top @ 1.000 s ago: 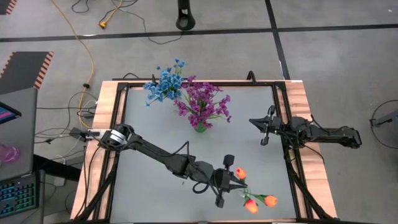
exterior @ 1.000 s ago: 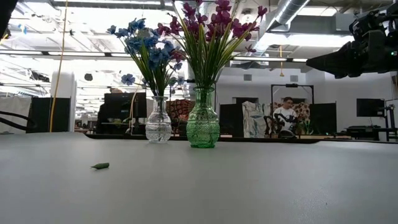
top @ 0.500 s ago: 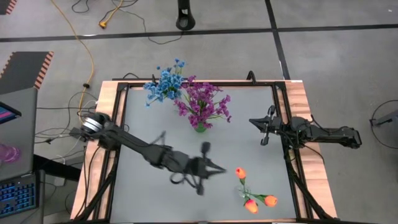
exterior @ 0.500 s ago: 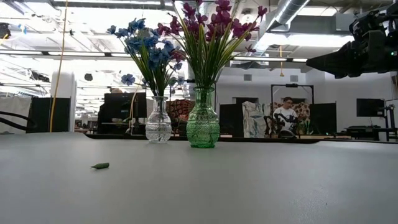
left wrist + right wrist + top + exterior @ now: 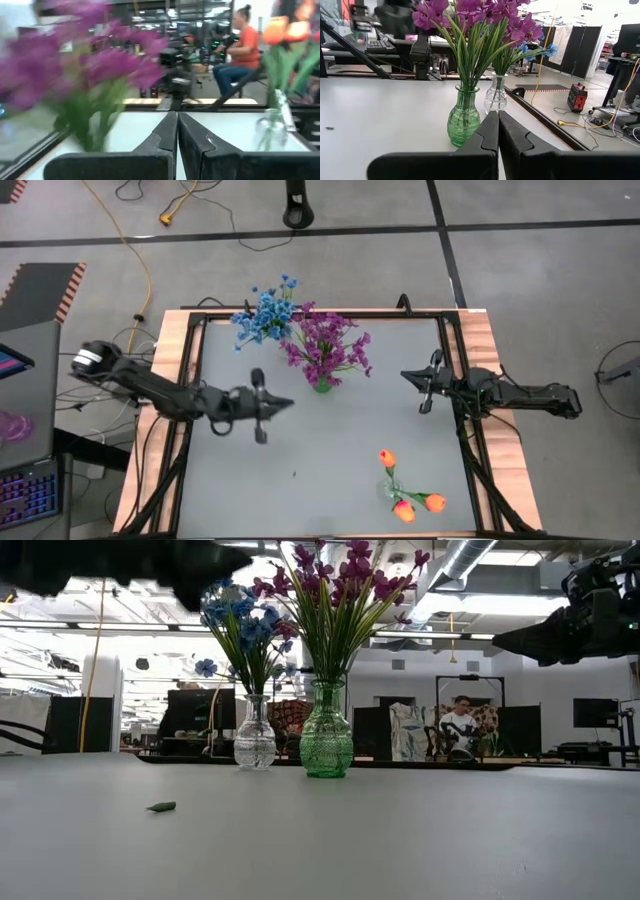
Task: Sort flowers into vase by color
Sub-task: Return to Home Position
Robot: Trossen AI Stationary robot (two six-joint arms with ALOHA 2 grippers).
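- Left gripper (image 5: 288, 402): in its wrist view the two dark fingers (image 5: 165, 131) press together tip to tip, with nothing between them. It hangs over the left-centre of the grey table top (image 5: 250, 480), pointing toward the middle and apart from every vase. Judgement: closed and empty because no carrying remains and the arm is bound for home.
- Nearest to it: the green ribbed glass vase (image 5: 326, 735) holding the purple-magenta clusters (image 5: 325, 348), at the far-centre of the table.
- Just beside that, toward the far-left corner: the clear ribbed glass vase (image 5: 254, 745) with the small blue clusters (image 5: 265, 315). The two sprays overlap from above. In the low view the vases themselves stand apart.
- Well apart, near the front right: a small clear glass bottle vase (image 5: 270, 132) with three orange-red tulip buds (image 5: 405, 492). The stems lean, one bud toward the table's middle.
- One colour per vase and no sprig lying loose, so the sort looks complete.
- A small green leaf scrap (image 5: 161, 806) lies alone on the table. It is likely shed and not part of the sort.
- Right gripper (image 5: 404, 373): its fingers are also closed on nothing. It waits at the right edge, facing the green vase.
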